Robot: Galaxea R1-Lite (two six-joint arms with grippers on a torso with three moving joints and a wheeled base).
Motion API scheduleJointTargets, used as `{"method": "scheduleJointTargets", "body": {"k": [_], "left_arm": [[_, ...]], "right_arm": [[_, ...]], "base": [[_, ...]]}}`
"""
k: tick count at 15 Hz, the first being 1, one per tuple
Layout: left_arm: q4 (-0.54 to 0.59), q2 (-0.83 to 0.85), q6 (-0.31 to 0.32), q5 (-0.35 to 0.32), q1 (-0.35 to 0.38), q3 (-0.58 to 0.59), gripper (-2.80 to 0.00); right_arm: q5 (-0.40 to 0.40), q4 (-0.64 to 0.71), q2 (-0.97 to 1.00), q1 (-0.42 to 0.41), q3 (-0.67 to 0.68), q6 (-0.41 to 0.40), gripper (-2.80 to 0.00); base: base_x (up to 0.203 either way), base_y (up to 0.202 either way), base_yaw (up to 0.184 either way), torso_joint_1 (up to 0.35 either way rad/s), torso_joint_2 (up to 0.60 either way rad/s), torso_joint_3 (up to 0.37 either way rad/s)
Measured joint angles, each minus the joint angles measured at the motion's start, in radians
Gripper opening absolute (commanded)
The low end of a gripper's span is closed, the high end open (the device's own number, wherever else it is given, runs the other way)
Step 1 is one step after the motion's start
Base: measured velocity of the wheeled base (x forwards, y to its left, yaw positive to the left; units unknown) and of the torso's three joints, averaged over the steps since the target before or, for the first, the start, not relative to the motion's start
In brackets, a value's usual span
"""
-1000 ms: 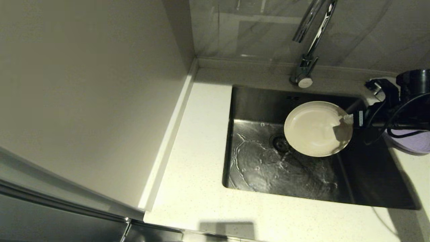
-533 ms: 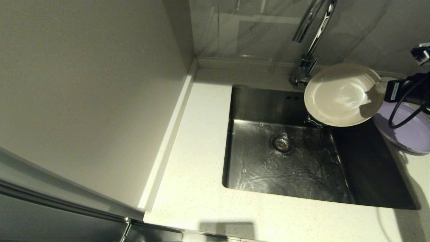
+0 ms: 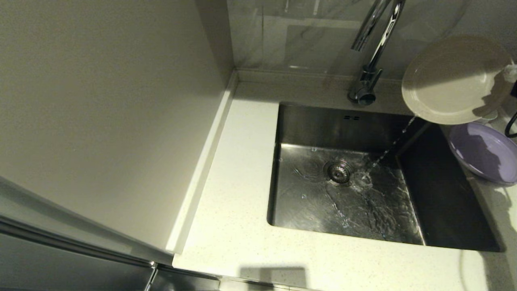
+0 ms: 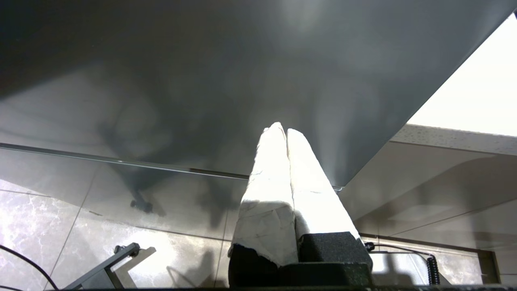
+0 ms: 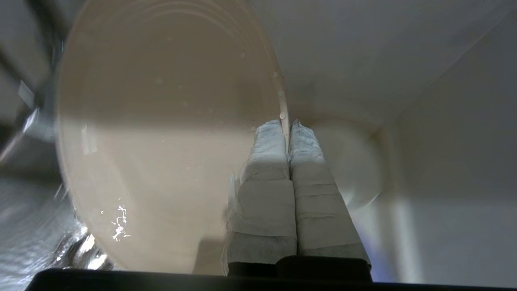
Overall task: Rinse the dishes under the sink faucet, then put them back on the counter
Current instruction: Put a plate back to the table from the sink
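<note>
My right gripper (image 5: 286, 123) is shut on the rim of the cream-beige plate (image 3: 452, 81), held tilted in the air above the sink's far right corner. Water runs off the plate's low edge into the steel sink (image 3: 307, 129), splashing beside the drain strainer (image 3: 338, 171). In the right wrist view the wet plate (image 5: 161, 141) fills the frame beside my taped fingers (image 5: 266, 169). The lilac plate (image 3: 482, 151) lies on the counter (image 3: 238, 169) right of the sink. A sliver of the white bowl (image 3: 486, 118) shows behind the held plate. The chrome faucet (image 3: 373, 48) rises behind the basin. My left gripper (image 4: 286, 130) hangs shut and empty below counter level.
A tall pale wall panel (image 3: 105, 113) borders the counter's left side, and a tiled backsplash (image 3: 307, 36) runs behind the faucet. The left wrist view shows dark cabinet fronts (image 4: 202, 81) and a tiled floor (image 4: 60, 226).
My right gripper has lifted the cream-beige plate out of the sink, up and to the right. The lilac plate has come into fuller view, and water now streams from the held plate.
</note>
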Motion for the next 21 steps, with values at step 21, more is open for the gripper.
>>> {"method": "scheduleJointTargets", "body": {"k": [21], "left_arm": [[0.0, 0.0, 0.0, 0.0, 0.0, 0.0, -2.8]], "right_arm": [[-0.113, -0.632, -0.172, -0.1, 0.092, 0.433, -2.8]], "base": [[0.0, 0.0, 0.0, 0.0, 0.0, 0.0]]}}
